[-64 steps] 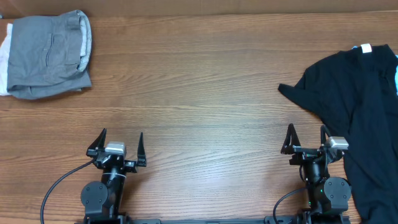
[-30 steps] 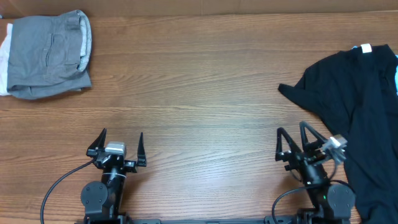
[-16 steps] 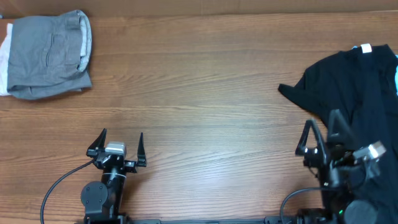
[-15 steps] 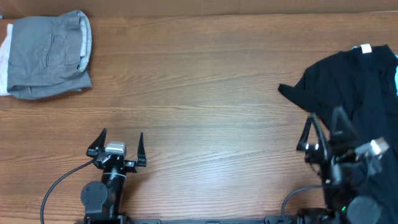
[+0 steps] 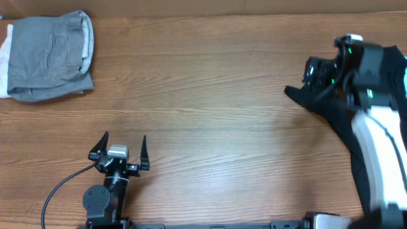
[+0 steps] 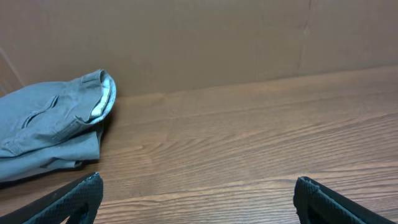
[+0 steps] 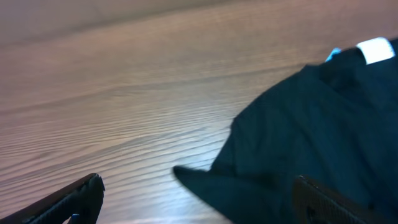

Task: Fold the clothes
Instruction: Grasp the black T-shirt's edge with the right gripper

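- Overhead: the right arm (image 5: 372, 137) is now stretching out over the black shirt (image 5: 321, 105), which is lying crumpled at the right edge of the table (image 5: 203, 95). A second ago this arm was sitting parked at the front edge. It is blurring with motion, so its claw is unreadable here. The left claw (image 5: 124, 138) is staying put, spread wide and empty, and the folded grey trousers (image 5: 51, 54) are lying far left
- Left wrist: nothing is changing, with 2 fingers gaping over bare wood
- Right wrist: the right claw (image 7: 196, 186) is hanging fully open above the shirt's sleeve tip, gripping nothing, with the white label (image 7: 376, 48) beyond. The first grab is probably beginning; folding is not yet starting
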Controlling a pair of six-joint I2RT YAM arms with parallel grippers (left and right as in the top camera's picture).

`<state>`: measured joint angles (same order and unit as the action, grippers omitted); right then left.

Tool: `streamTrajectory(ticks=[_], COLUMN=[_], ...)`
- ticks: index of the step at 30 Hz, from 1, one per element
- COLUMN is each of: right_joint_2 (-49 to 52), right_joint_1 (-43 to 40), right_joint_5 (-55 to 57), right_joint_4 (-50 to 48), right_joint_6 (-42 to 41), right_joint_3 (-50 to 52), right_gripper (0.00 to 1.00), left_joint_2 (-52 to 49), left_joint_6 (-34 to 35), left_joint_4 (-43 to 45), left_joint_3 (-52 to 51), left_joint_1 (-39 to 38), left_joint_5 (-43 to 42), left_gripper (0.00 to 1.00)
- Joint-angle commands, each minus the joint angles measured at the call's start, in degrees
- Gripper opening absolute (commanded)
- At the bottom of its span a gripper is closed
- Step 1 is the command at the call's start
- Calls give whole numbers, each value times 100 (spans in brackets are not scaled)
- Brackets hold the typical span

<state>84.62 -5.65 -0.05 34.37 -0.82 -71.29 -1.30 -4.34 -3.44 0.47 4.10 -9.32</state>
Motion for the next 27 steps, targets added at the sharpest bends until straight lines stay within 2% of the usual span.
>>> streamTrajectory(ticks=[1, 6, 8, 11, 15, 23, 27], right_joint_2=[931, 1917, 2146, 2378, 2518, 2664, 2664], right_joint_1=[-55, -72, -118, -219, -431, -741, -739], right_joint_5=[431, 1102, 1097, 1097, 1093, 177, -31], right_joint_4=[20, 92, 116, 192, 361, 501, 435], right_joint_6=[201, 199, 197, 197, 197, 223, 240], right_joint_3=[-505, -540, -540, -540, -533, -527, -527], right_gripper=[100, 100, 96, 87, 86, 86, 79], left_joint_2=[7, 7, 7, 4, 7, 4, 7], left_joint_6=[116, 116, 116, 116, 116, 116, 116], left_joint_4=[-15, -15, -15, -15, -15, -15, -15], left_joint_3=[-20, -20, -20, -20, -20, -20, -20], left_joint_1=[4, 4, 4, 4, 4, 4, 4], left_joint_5=[35, 35, 35, 35, 35, 35, 35], left_gripper=[100, 100, 100, 100, 100, 100, 100])
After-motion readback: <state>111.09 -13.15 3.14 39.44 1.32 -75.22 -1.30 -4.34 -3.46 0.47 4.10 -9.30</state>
